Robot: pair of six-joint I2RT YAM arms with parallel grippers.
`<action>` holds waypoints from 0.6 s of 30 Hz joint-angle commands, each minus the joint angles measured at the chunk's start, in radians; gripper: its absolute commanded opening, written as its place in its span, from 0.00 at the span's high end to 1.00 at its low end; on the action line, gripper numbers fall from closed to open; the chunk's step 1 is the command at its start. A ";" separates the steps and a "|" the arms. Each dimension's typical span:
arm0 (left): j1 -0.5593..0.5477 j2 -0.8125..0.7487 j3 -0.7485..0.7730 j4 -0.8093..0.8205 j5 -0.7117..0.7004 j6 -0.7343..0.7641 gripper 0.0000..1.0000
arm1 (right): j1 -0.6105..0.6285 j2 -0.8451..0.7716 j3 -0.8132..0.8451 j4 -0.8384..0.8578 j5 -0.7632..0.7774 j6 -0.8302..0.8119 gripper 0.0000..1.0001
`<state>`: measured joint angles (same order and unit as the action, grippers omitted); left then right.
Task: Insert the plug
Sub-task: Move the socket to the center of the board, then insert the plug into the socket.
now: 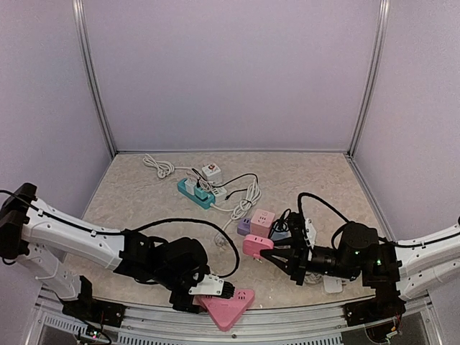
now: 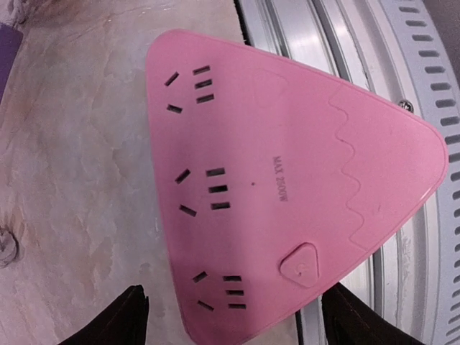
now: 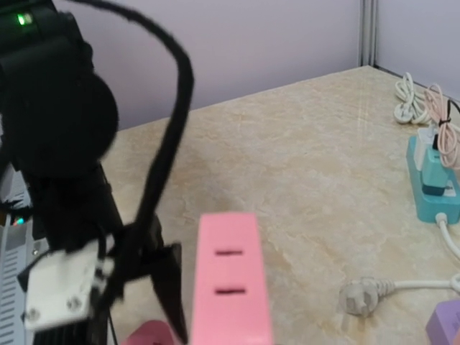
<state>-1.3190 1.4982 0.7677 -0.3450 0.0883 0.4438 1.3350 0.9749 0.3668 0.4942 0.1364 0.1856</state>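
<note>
Left arm (image 1: pixel 79 233) reaches low rightward, left gripper (image 1: pixel 224 290) spread wide, facing down; right arm (image 1: pixel 424 251) reaches leftward, right gripper (image 1: pixel 272 251) clamped on pink plug (image 1: pixel 255 246).

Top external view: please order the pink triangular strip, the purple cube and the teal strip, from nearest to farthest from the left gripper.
1. pink triangular strip, just beneath the left gripper, at the near edge.
2. purple cube, mid-table, slightly right.
3. teal strip, farther back.
</note>
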 commanded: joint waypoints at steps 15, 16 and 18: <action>0.294 -0.696 -0.350 0.307 0.386 -0.502 0.20 | 0.036 0.569 0.256 0.314 -0.220 0.053 1.00; 0.314 -0.711 -0.354 0.293 0.405 -0.500 0.22 | 0.040 0.603 0.267 0.340 -0.242 0.065 1.00; 0.348 -0.727 -0.379 0.285 0.438 -0.482 0.26 | 0.044 0.653 0.262 0.416 -0.268 0.098 1.00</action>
<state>-1.0271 0.8070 0.4232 -0.0685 0.4110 0.0109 1.3602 1.5417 0.6067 0.7471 -0.0360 0.2249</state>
